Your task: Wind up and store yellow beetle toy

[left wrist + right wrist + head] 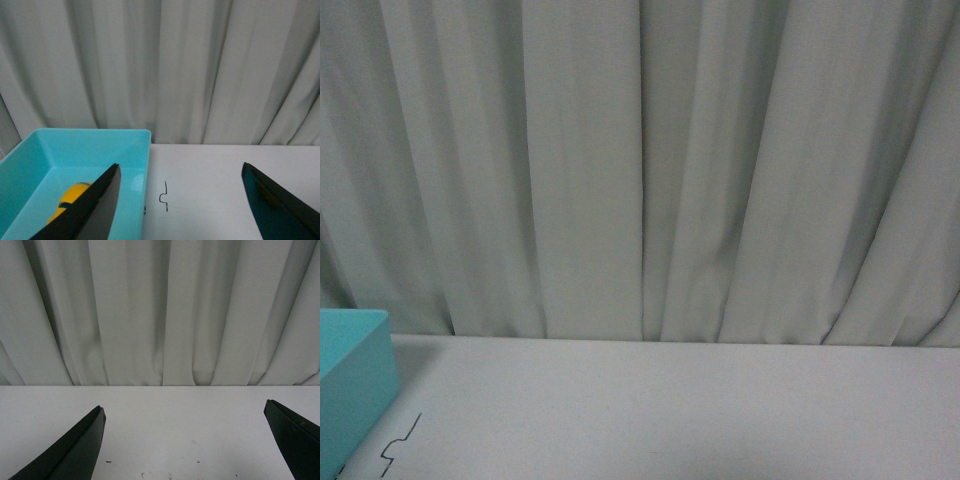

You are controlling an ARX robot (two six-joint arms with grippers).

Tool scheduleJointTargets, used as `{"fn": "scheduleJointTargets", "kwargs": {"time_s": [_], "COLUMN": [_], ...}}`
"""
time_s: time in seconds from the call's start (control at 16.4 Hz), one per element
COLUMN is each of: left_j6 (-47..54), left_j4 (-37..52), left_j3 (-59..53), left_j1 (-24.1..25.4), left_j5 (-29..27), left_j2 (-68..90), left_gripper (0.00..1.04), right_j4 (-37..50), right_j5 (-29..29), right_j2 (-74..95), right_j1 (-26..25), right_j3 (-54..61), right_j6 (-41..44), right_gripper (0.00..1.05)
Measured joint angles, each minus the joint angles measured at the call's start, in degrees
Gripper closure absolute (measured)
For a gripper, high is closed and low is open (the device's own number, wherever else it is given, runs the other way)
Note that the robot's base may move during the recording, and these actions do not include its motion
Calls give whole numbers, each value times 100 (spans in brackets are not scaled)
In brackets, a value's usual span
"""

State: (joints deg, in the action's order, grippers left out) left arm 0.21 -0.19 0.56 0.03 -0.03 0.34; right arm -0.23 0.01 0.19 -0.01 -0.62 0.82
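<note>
The yellow beetle toy (pixel 70 196) lies inside a turquoise bin (pixel 90 152) in the left wrist view, partly hidden behind one dark finger. My left gripper (pixel 181 172) is open over the bin's edge and the white table, holding nothing. The right wrist view shows my right gripper (pixel 185 412) open above bare white tabletop, with nothing between its fingers. In the front view neither gripper shows; only a corner of the turquoise bin (pixel 352 385) appears at the lower left, and the toy is out of sight there.
A grey pleated curtain (pixel 640 170) hangs along the table's far edge. A small black squiggle mark (pixel 163 196) sits on the white table (pixel 670 410) just beside the bin. A few small dark specks (pixel 108 461) dot the table under the right gripper.
</note>
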Motion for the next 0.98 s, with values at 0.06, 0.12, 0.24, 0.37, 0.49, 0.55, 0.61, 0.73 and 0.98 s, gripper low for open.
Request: {"fn": "scheduleJointTargets", "kwargs": {"time_s": [0.06,0.12,0.24,0.37,0.49,0.55,0.61,0.73,0.98], "left_j6": [0,0,2,0,0,0,0,0,0], "left_j4": [0,0,0,-4,-2,0,7,20,4], "left_j3": [2,2,2,2,2,2,2,2,2], "left_j1": [0,0,0,0,0,0,0,0,0], "left_j5": [0,0,0,0,0,2,0,0,0], "left_j2": [0,0,0,0,0,0,0,0,0], "left_gripper": [19,10,7,7,7,7,7,7,7], "right_j4": [0,0,0,-2,-4,0,4,11,13], "right_j5": [0,0,0,0,0,0,0,0,0], "right_j2": [2,0,2,2,2,2,0,0,-2], "right_j1": [0,0,0,0,0,0,0,0,0], "right_j3": [0,0,0,0,0,0,0,0,0], "right_j6": [0,0,0,0,0,0,0,0,0], "right_gripper": [7,7,7,7,7,7,7,7,7]}}
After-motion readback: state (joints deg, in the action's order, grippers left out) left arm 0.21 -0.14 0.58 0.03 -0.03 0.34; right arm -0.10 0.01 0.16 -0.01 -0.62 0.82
